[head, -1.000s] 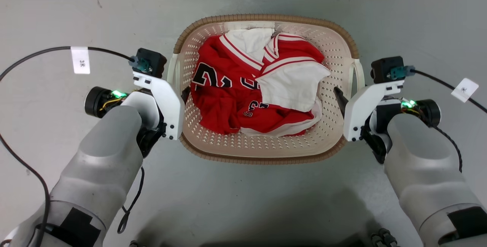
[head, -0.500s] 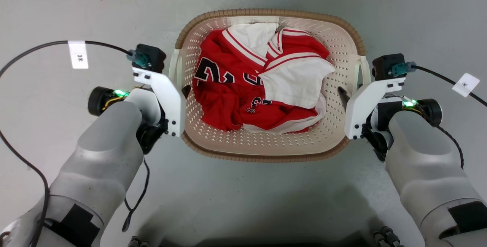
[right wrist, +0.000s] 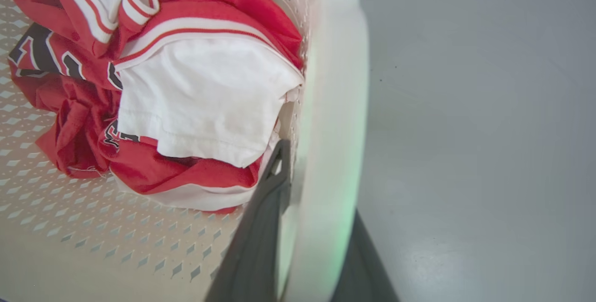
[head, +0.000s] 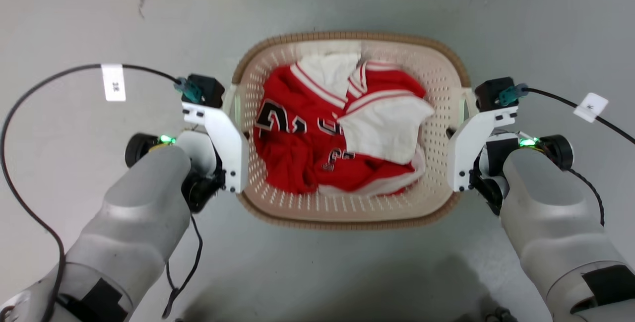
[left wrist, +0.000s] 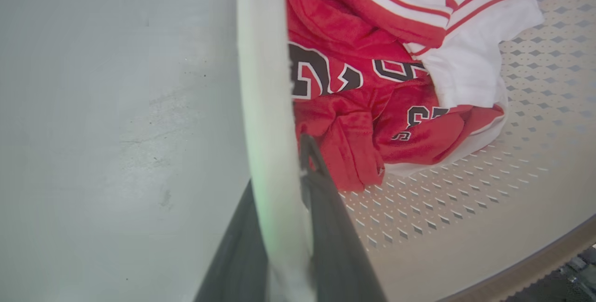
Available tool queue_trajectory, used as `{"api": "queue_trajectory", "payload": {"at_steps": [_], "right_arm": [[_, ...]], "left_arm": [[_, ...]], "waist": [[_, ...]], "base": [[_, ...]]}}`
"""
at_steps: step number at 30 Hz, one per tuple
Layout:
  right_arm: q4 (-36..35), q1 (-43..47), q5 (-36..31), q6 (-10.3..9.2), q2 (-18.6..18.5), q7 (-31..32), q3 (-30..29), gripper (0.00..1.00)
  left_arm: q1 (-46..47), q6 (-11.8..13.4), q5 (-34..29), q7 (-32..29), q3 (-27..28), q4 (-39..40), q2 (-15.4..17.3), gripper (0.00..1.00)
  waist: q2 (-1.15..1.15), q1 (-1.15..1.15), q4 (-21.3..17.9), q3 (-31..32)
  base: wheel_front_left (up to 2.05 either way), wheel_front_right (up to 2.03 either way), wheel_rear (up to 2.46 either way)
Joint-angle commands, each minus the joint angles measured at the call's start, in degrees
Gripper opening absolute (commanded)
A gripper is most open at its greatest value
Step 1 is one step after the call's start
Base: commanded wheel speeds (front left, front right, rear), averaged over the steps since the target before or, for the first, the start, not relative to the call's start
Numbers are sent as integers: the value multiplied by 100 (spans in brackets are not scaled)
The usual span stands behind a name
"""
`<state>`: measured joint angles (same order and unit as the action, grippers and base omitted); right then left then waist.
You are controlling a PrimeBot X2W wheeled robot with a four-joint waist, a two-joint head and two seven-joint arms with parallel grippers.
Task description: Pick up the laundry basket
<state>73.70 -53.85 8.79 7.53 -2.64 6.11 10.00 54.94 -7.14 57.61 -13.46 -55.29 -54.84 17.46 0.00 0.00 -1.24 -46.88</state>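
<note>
Cream laundry basket [head: 347, 204] between left end effector [left wrist: 279, 162] and right end effector [right wrist: 321, 176]

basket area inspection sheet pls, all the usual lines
surface: grey floor, a few scuffs
job's things: basket upright between both arms
clutter: red-and-white clothes inside the basket
grippers: left gripper shut on the left handle; right gripper shut on the right handle
cables: tagged black cable at each wrist, left, right, apart from the basket
surroundings: nothing seen
</note>
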Motion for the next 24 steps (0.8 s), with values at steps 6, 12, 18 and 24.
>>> {"api": "queue_trajectory", "payload": {"at_steps": [6, 12, 18, 24], "right_arm": [[20, 199, -43, -8, -44, 766, 223, 0], [26, 336, 275, -7, -51, 1593, 530, 0], [29, 456, 418, -8, -61, 1938, 780, 0], [-101, 635, 720, -8, -65, 2263, 1082, 0]], "left_arm": [[-206, -61, 450, -332, -338, 363, 214, 0], [-405, -62, 906, -669, -673, 695, 455, 0], [-576, -63, 1231, -868, -977, 885, 684, 0], [-755, -63, 1507, -1067, -1232, 956, 803, 0]], "waist": [[0, 0, -50, 698], [0, 0, -102, 1508], [0, 0, -146, 2334], [0, 0, -173, 3079]], "base": [[0, 0, 0], [0, 0, 0], [0, 0, 0], [0, 0, 0]]}}
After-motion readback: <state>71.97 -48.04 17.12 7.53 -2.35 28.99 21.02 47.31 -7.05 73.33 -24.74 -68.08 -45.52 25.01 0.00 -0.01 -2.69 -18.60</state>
